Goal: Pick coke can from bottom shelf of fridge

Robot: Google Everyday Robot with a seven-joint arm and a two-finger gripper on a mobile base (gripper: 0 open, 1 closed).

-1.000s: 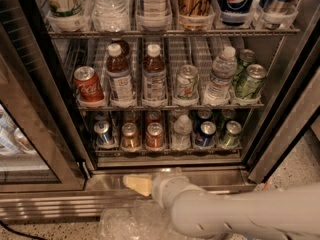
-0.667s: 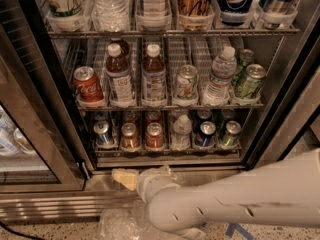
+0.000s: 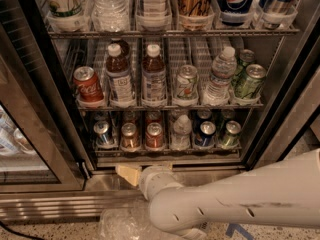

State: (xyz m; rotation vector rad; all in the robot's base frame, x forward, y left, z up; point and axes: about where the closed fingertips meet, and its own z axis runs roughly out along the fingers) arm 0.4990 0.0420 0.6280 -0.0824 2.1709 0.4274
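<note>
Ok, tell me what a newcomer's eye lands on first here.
The big white arm stretches across from the lower right, its gripper low at the sill of the open fridge. Beyond it are packed rows of drinks, with the small red coke can on the bottom shelf, third lane from the left, and a red Coca-Cola can one rack up at far left.

Light comes from inside the fridge [image 3: 295, 119] and is dim. The 2 upper racks are brighter than the bottom shelf [image 3: 165, 149], where the coke can [image 3: 154, 135] sits in shadow. Soft glare streaks the steel sill [image 3: 215, 176] and the glass door [image 3: 20, 149] at left. The gripper [image 3: 129, 174], at low centre, shows pale against dark metal.
</note>
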